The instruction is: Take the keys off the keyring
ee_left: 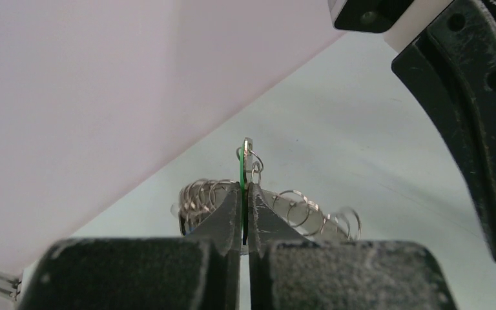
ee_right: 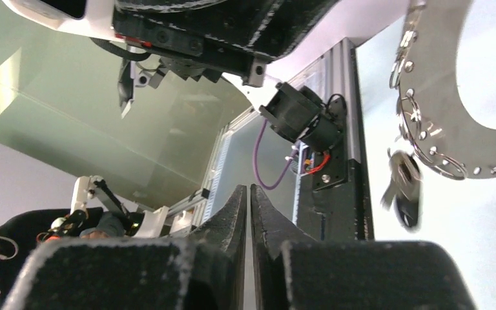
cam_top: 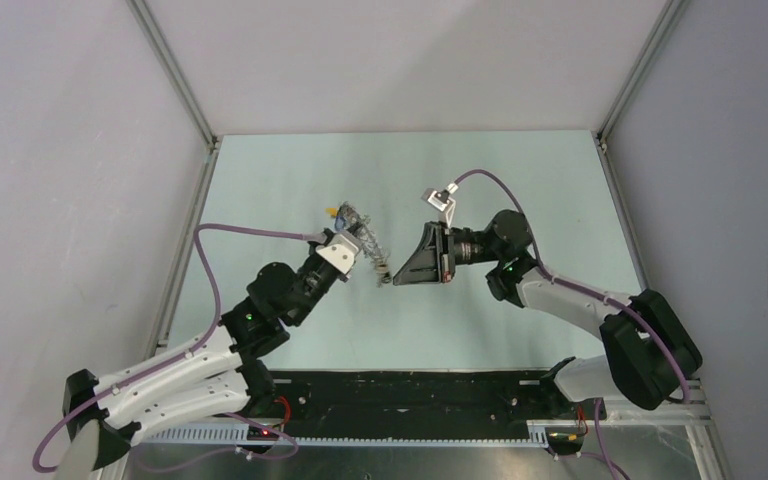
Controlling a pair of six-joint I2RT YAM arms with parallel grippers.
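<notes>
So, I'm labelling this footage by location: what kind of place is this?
Probably a lab robot cell: panel walls, aluminium frame posts, a left arm and right arm bolted to a table.

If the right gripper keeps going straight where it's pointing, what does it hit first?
Likely the left arm: the right gripper aims at its wrist, with the keys hanging just beside the line. Heights are unclear, so it could clip a key first.
</notes>
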